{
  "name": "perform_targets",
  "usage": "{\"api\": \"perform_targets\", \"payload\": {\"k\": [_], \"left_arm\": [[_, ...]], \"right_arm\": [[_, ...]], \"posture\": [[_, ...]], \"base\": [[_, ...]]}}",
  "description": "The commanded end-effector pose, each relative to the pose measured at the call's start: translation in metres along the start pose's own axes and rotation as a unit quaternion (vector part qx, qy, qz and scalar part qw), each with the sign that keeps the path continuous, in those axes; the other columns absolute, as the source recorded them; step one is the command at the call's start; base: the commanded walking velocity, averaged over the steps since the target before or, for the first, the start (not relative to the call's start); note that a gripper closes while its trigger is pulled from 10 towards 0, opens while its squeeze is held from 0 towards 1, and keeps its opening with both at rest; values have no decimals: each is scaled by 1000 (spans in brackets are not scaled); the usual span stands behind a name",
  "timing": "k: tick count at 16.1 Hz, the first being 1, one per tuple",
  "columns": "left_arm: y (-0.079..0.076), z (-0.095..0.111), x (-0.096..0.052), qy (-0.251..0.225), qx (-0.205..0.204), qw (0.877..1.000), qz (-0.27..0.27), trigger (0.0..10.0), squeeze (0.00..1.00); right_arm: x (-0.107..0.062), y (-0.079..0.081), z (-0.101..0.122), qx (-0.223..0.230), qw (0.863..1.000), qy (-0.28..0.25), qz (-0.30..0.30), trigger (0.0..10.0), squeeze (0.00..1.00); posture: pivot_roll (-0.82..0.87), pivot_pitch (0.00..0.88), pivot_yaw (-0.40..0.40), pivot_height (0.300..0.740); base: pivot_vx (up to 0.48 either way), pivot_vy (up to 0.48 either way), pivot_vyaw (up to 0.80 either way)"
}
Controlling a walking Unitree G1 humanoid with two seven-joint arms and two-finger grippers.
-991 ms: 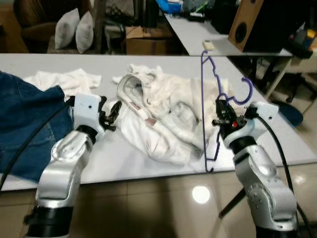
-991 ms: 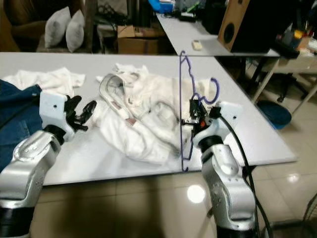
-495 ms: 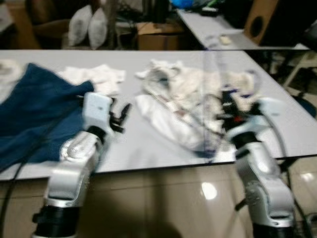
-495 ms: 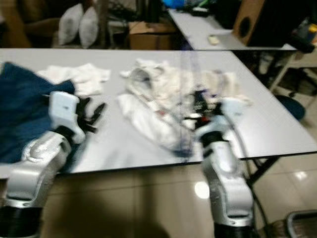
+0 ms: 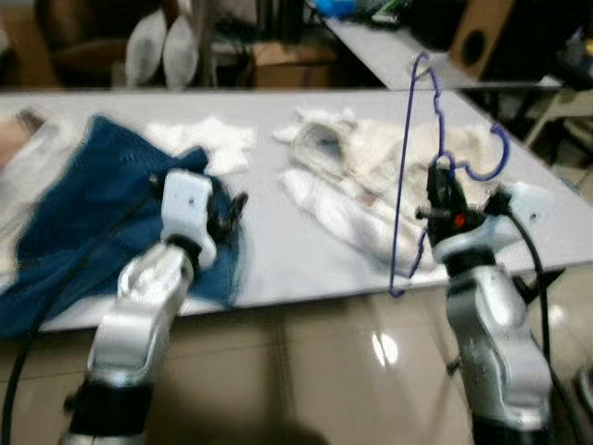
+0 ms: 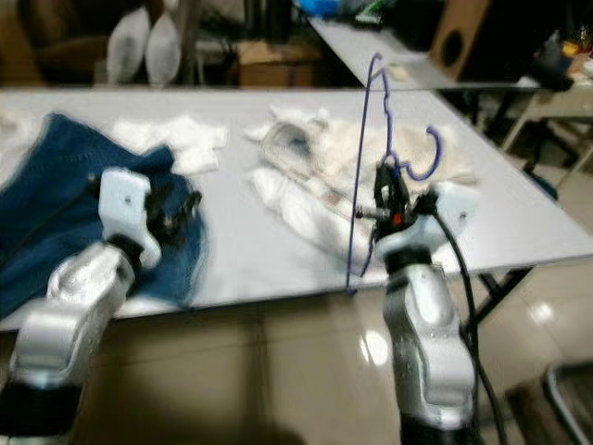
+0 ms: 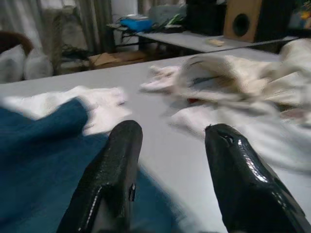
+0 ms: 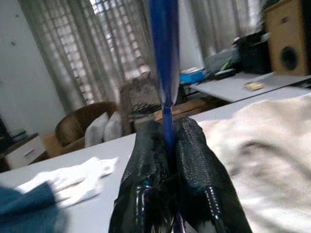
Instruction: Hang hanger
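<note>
hanger (image 5: 409, 176): blue wire, held upright above the table's near right edge, hook (image 5: 488, 159) turned to the right; lower end reaches just past the table edge.
right gripper (image 5: 437, 190): fingers (image 8: 194, 170) clamped shut on the hanger's wire; raised over the white pile's near side.
left gripper (image 7: 167, 165): fingers (image 7: 114, 170) spread apart, nothing between them; held low over the blue cloth's right edge.
white pile (image 5: 361, 176): crumpled white clothes on the table, between the two grippers and behind the hanger.
blue cloth (image 5: 83, 213): spread on the table's left part, under the left arm.
small white cloth (image 5: 206, 141): lies beyond the blue cloth, touching it.
table (image 5: 278, 250): grey, flat.
background: speaker (image 5: 474, 37) on a second table at far right; two pillows (image 5: 162, 51) at far left.
sharpness: head views are somewhat blurred.
</note>
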State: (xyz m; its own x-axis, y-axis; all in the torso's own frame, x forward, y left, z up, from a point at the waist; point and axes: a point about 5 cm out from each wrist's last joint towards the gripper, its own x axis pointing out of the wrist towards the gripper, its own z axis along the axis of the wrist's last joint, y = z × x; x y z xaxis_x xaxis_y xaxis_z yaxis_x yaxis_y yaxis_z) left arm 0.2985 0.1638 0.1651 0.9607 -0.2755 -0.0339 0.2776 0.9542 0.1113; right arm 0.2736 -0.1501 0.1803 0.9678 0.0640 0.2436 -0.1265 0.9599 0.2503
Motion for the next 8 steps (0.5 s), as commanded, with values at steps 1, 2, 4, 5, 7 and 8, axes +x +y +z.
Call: {"api": "perform_targets", "payload": {"k": [1, 2, 4, 5, 7, 8], "left_arm": [[-2, 2, 1, -4, 1, 1000, -3, 10000, 0], [-2, 1, 1, -4, 0, 1000, -3, 10000, 0], [-3, 1, 1, -4, -1, 1000, -2, 10000, 0], [-3, 0, 1, -4, -1, 1000, -1, 10000, 0], [-2, 0, 0, -3, -1, 1000, 0, 10000, 0], [-2, -1, 0, -2, 0, 1000, 2, 10000, 0]], "right_arm": [[0, -4, 3, -2, 1000, -8, -4, 10000, 0], [0, -4, 3, -5, 1000, -4, -3, 10000, 0], [-1, -5, 1, -14, 1000, 9, -3, 10000, 0], [-2, -6, 0, -21, 1000, 14, -4, 10000, 0], [-2, -6, -1, -31, 999, 20, -5, 10000, 0], [-2, -7, -2, -36, 999, 22, -5, 10000, 0]], "posture": [[-47, 0, -34, 740], [-47, 0, -34, 740], [-47, 0, -37, 740], [-47, 0, -39, 740], [-47, 0, -43, 740], [-47, 0, -43, 740]], "base": [[0, 266, 0], [0, 262, 0], [0, 257, 0], [0, 255, 0], [0, 253, 0], [0, 255, 0]]}}
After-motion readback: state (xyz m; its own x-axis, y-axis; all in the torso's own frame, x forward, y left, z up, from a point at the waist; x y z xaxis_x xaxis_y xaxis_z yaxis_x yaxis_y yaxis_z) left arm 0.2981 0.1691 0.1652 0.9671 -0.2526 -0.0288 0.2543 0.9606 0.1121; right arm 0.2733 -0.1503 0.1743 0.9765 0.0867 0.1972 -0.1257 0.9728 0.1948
